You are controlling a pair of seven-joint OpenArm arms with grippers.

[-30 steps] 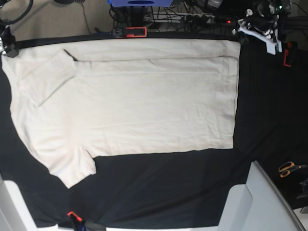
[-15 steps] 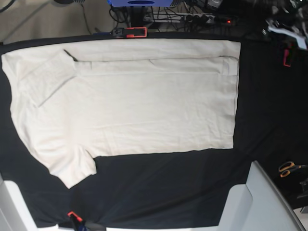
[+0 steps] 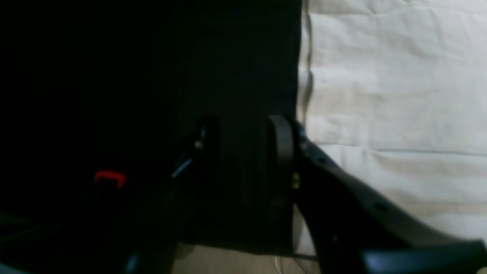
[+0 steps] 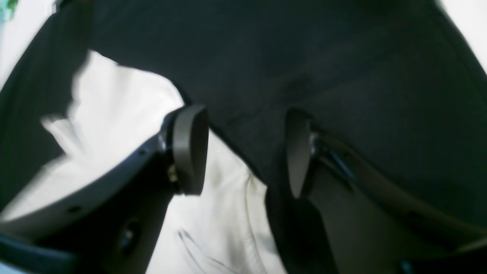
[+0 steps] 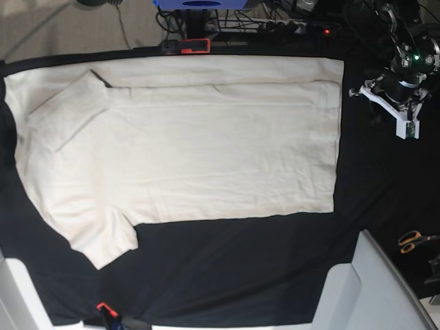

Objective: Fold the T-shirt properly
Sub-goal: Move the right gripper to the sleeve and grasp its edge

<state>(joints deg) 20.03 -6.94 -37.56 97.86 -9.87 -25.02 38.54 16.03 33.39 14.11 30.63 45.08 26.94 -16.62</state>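
Left claw [image 5: 385, 96] moved beside T-shirt [image 5: 192, 151]; scissors [image 5: 414, 240] right.

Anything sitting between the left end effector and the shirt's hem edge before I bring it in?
Nothing visible. The left end effector hangs over bare black tablecloth beside the T-shirt, its fingers apart and empty.

T-shirt [image 5: 185, 144] flat on tablecloth [image 5: 240, 268]; my left gripper [image 3: 243, 152] just beside its hem, scissors [image 5: 412, 240] near corner.
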